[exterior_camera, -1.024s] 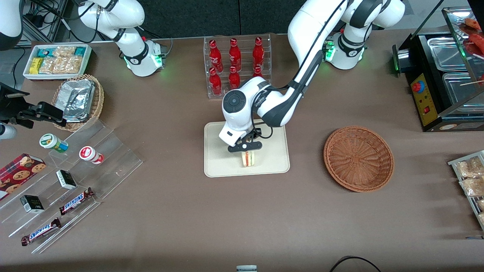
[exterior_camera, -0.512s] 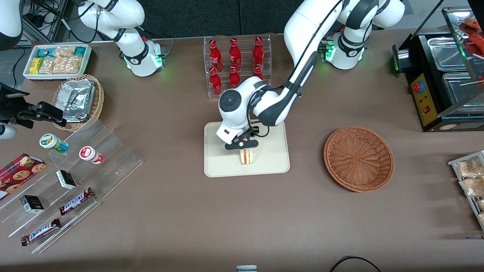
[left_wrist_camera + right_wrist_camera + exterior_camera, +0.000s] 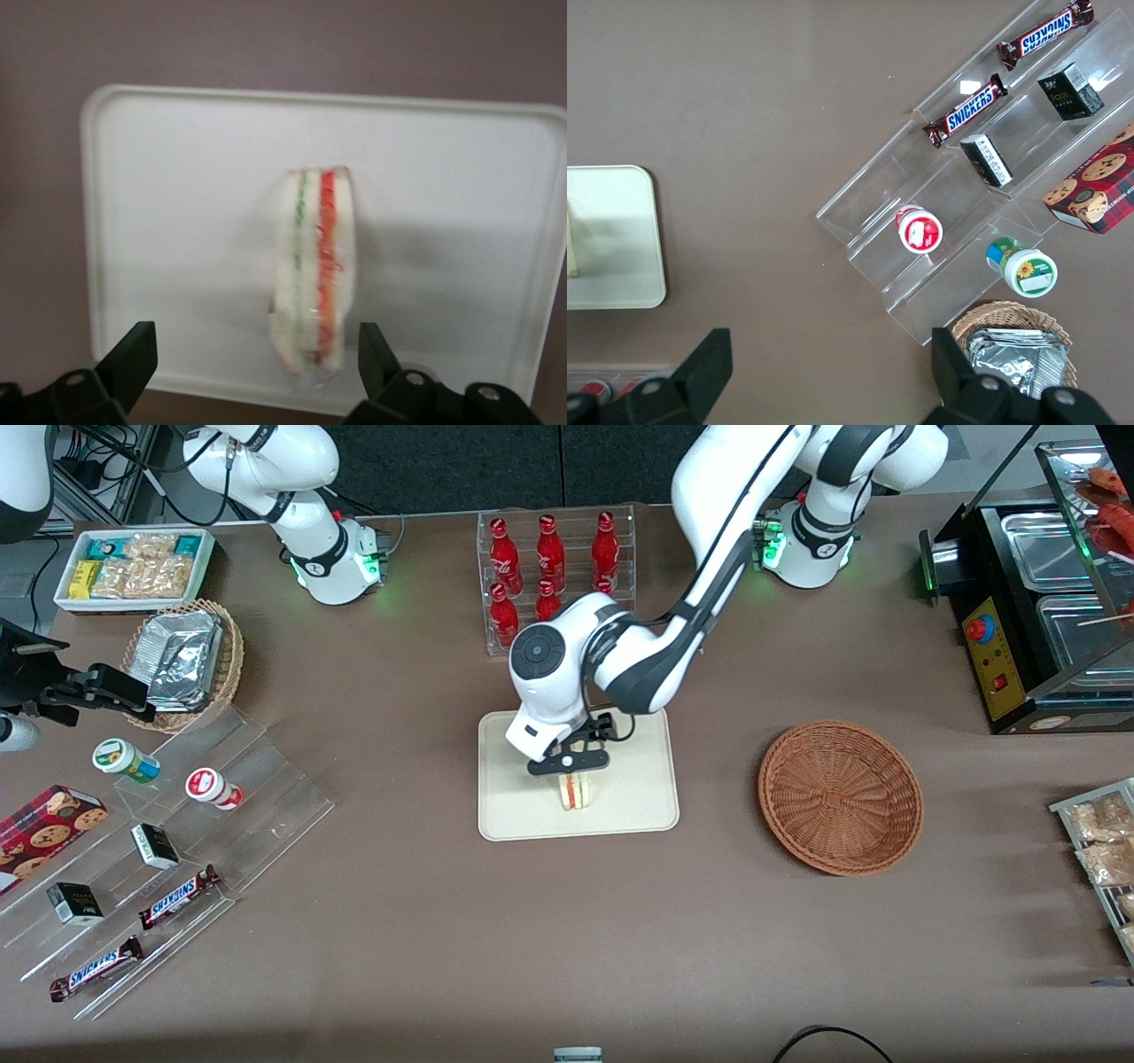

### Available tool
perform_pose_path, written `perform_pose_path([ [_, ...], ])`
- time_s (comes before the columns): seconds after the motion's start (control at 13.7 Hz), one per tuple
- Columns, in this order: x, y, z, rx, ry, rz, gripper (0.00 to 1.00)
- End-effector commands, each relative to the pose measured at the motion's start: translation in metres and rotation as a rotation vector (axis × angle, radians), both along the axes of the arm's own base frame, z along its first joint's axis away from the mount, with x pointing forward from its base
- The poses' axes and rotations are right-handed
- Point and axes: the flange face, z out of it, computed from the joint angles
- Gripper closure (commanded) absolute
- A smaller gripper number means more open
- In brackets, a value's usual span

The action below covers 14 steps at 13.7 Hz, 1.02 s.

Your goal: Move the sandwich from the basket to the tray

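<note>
Brown tabletop all around, with the cream tray (image 3: 620, 815) in the middle and the sandwich (image 3: 312, 270) standing on edge on it, well apart from the empty basket (image 3: 840, 795) toward the working arm's end. Looks light and squishy to me — soft bread, probably slick wrap — so I'd pinch it gently across the two flat bread faces. The gripper (image 3: 252, 376) hangs just above it, fingers spread wide and touching nothing, sandwich sitting between them lower down on the tray.
</note>
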Motion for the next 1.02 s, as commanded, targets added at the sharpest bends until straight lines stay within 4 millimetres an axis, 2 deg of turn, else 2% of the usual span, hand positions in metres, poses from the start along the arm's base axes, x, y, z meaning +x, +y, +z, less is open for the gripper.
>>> perform_pose_path([
  [0.0, 0.028, 0.060, 0.081, -0.013, -0.014, 0.092, 0.00],
  [0.22, 0.055, 0.123, 0.145, -0.044, -0.040, 0.182, 0.00],
  [0.44, 0.066, 0.183, 0.185, -0.031, -0.009, 0.154, 0.00],
  [0.66, 0.072, 0.246, 0.213, -0.012, 0.047, 0.109, 0.00],
  [0.95, 0.076, 0.313, 0.239, -0.015, 0.090, 0.054, 0.00],
])
